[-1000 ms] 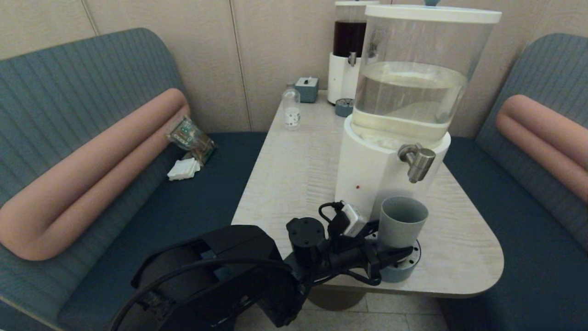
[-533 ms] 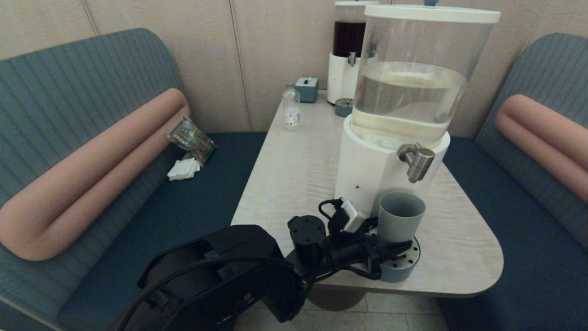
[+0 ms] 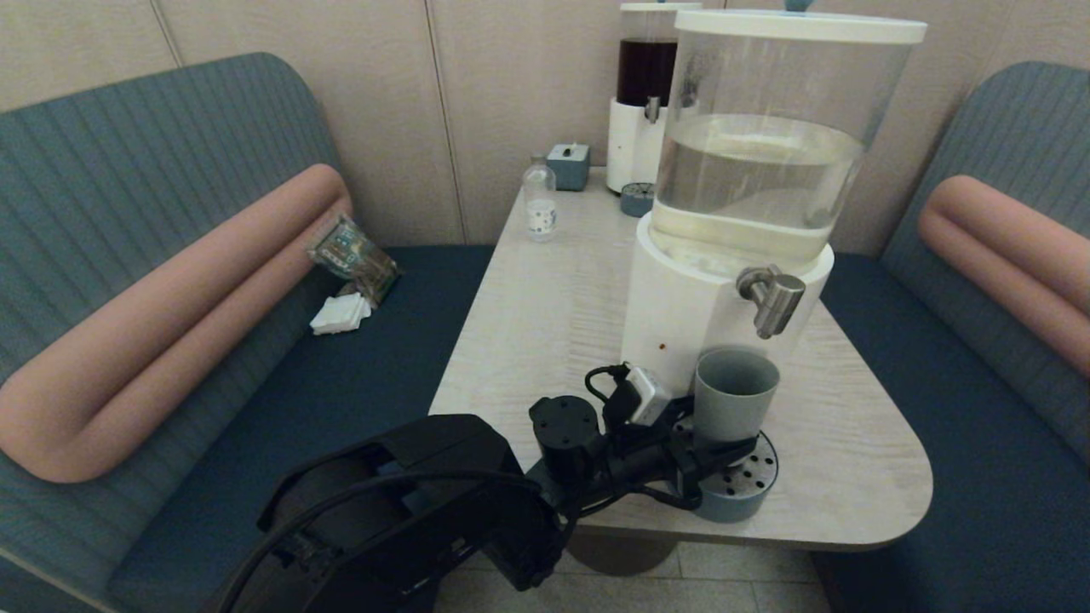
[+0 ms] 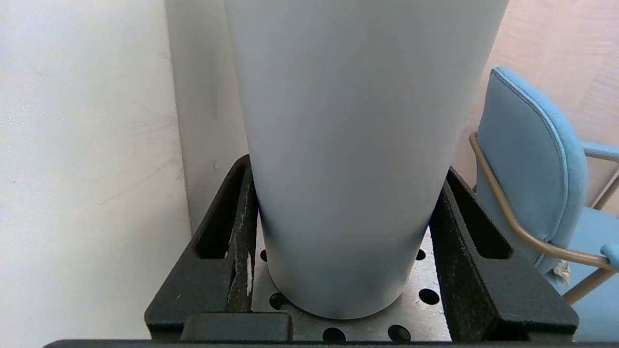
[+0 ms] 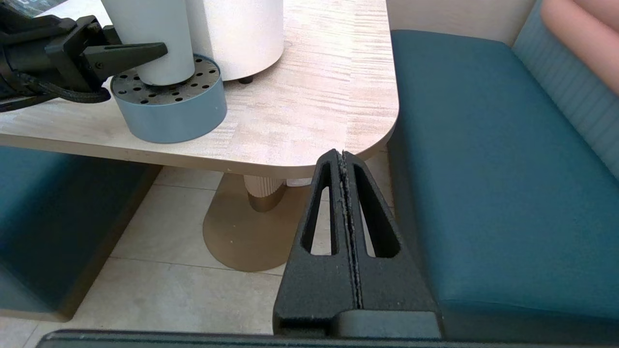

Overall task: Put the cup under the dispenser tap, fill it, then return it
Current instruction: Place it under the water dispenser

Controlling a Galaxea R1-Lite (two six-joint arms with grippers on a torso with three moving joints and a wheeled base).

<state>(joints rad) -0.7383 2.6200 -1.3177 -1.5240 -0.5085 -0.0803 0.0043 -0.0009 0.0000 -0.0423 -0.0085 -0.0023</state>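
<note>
The left gripper clamps the upright cup low down, just left of and below the dispenser tap.

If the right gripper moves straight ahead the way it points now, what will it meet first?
Probably the table edge. The right gripper, shut, hangs at about table height beside the seat, and its tips point nearly level at the rounded corner. Depth is unclear, so it might pass just under it.

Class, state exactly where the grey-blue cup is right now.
In the head view the cup stands on the perforated drip tray at the table's near right, between the left gripper's fingers, just left of the dispenser tap.
</note>
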